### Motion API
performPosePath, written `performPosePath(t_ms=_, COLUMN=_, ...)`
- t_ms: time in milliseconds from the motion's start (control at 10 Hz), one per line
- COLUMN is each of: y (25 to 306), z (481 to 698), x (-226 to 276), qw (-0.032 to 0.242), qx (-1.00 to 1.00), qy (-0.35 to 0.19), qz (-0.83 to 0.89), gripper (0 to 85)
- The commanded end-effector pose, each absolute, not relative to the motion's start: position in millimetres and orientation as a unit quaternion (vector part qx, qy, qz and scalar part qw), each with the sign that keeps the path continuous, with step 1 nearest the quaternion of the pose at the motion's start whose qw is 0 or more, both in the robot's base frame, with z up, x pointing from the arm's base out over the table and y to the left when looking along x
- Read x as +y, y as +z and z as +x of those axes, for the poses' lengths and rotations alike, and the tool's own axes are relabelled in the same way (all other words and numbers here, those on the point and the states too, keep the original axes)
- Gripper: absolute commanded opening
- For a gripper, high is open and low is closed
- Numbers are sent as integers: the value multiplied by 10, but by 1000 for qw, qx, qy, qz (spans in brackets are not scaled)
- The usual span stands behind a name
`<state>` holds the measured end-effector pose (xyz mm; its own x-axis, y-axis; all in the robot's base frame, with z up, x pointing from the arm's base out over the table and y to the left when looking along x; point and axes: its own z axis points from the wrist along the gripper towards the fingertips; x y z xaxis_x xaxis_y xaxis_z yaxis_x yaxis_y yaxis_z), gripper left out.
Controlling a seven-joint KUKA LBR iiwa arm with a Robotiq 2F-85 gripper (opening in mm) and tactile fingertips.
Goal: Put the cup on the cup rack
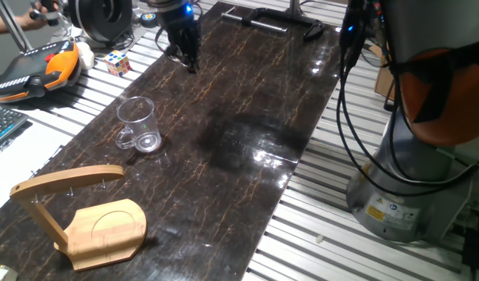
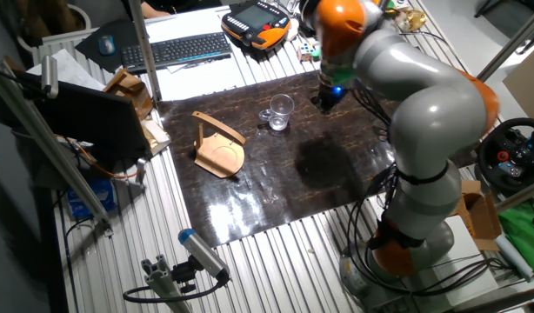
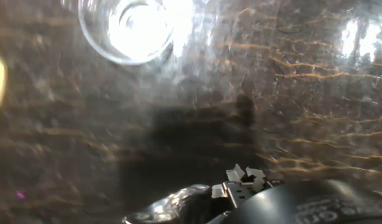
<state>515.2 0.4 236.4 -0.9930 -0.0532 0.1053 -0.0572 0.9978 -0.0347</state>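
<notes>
Hand view puts the cup point(image 3: 125, 28) well ahead of the tool point(image 1: 189, 56), whose spread is unclear.

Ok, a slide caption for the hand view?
Hand camera looks down on the dark marbled table, with the clear cup at upper left.

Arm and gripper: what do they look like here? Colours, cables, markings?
The arm has smooth silver-grey rounded shells with orange joint rings. Black cables hang down beside its base, which carries a yellow-and-white label. The gripper is black and compact, with a blue light glowing just above it.
</notes>
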Motion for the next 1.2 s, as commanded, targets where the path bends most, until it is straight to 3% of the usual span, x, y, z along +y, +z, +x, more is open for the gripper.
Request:
performPosePath(t_ms=0, y=2360, z=5152, x=5, qw=57, qx=-998, qy=-2, qz=-10, gripper=10)
performPosePath(t_ms=500, y=2360, z=5152, x=5, qw=108, qx=-989, qy=1, qz=-105, gripper=10)
performPosePath(t_ms=900, y=2360, z=5152, x=5, qw=105, qx=-986, qy=-61, qz=-115, gripper=10)
performPosePath(t_ms=1100, y=2298, z=5321, x=53, qw=89, qx=-987, qy=-55, qz=-118, gripper=73)
